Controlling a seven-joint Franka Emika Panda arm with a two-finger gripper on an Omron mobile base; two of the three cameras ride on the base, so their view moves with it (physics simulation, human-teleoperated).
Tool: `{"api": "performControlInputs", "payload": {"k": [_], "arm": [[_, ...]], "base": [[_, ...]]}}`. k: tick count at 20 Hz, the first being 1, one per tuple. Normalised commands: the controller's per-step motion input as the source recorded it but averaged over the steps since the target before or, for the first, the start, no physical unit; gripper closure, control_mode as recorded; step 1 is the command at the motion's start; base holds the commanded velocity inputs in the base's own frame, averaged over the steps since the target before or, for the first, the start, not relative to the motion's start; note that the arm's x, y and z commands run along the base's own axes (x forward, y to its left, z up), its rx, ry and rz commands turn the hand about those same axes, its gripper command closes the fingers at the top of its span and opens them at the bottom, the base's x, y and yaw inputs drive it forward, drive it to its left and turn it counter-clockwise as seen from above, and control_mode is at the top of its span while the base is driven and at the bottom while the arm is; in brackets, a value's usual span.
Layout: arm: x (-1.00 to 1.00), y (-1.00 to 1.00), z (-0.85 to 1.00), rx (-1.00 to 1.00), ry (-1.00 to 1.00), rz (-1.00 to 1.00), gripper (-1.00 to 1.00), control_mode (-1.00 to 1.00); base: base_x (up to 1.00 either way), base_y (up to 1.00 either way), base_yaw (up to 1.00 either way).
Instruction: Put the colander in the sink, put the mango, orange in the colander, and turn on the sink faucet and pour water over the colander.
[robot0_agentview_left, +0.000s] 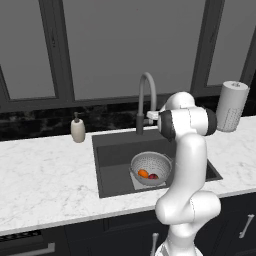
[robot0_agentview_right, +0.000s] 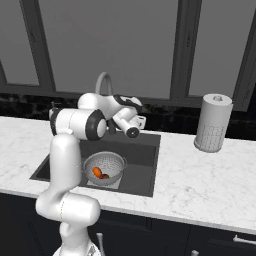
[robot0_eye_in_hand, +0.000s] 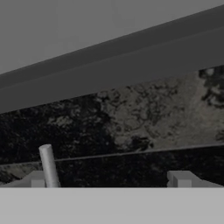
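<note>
A: Where do the task's things lie?

B: I see the colander (robot0_agentview_left: 150, 168), a round silvery perforated bowl, standing in the dark sink (robot0_agentview_left: 111, 161) at the centre of the left base view. Inside it the bright orange (robot0_agentview_left: 143, 173) rests just beside the dark red mango (robot0_agentview_left: 153, 176). The grey gooseneck sink faucet (robot0_agentview_left: 144, 97) arches above the sink's far edge. On the white marble table (robot0_agentview_left: 45, 177) a beige soap dispenser (robot0_agentview_left: 77, 129) stands left of the sink, a paper towel roll (robot0_agentview_left: 231, 106) at right.

A: And the gripper?

B: In the right base view I find the gripper (robot0_agentview_right: 139, 120) raised beside the faucet, above the sink's back edge. In the hand view its fingertips (robot0_eye_in_hand: 180, 178) stand well apart, holding nothing; a thin grey rod (robot0_eye_in_hand: 48, 166) rises by the left one.
</note>
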Motion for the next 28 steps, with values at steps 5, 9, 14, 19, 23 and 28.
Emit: {"api": "performControlInputs", "payload": {"k": [5,9,14,19,23,28], "arm": [[0.0,-0.67,0.0,0.0,0.0,0.0,-1.0,-1.0],[0.0,-0.67,0.0,0.01,0.0,0.0,-1.0,-1.0],[0.0,-0.66,0.0,0.01,0.0,0.0,-1.0,-1.0],[0.0,-0.65,0.0,0.01,0.0,0.0,-1.0,-1.0],[0.0,-0.59,0.0,0.0,0.0,0.0,-1.0,-1.0],[0.0,-0.41,0.0,0.0,0.0,0.0,-1.0,-1.0]], "base": [[0.0,0.0,0.0],[0.0,0.0,0.0],[0.0,0.0,0.0],[0.0,0.0,0.0],[0.0,0.0,0.0],[0.0,0.0,0.0]]}}
